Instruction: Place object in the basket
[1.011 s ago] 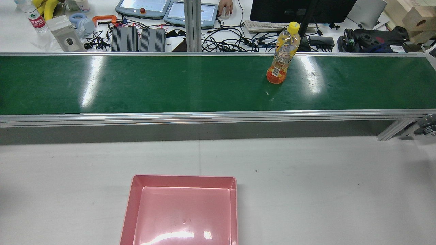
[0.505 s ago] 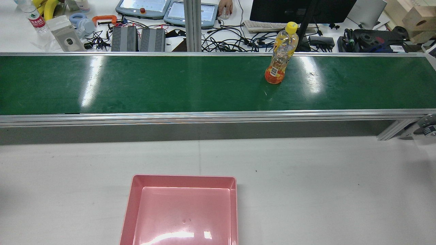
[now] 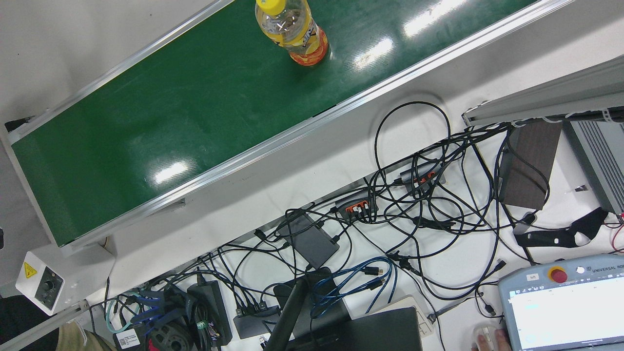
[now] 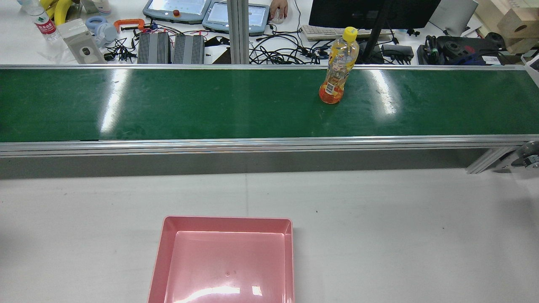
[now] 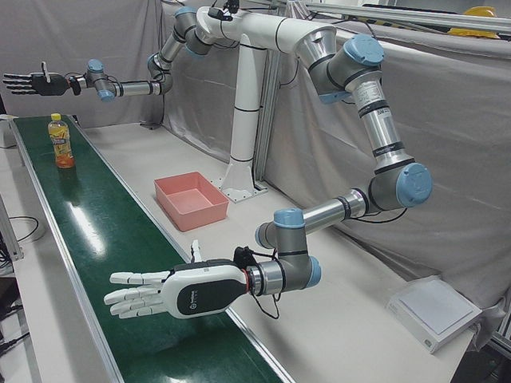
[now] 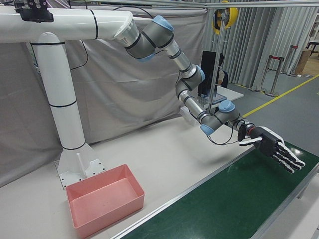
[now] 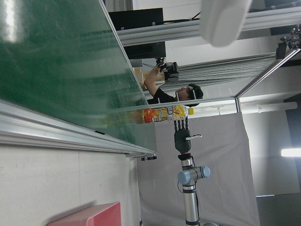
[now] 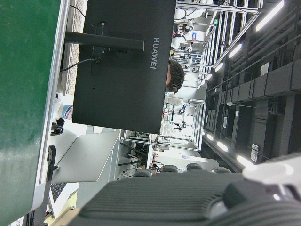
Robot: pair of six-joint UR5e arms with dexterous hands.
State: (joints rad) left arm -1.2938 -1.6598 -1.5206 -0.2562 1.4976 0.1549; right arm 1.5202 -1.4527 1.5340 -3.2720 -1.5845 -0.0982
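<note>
Green belt [image 4: 210, 105] carries upright bottle [image 4: 337, 69]; basket [image 4: 225, 261] empty

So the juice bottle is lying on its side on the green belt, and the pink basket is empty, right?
Not quite: the bottle stands upright on the belt, as the rear view shows. The basket is indeed empty.

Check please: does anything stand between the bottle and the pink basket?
Nothing visible does. The bottle stands upright on the green belt; only the belt's metal rail and white table lie between it and the basket.
</note>
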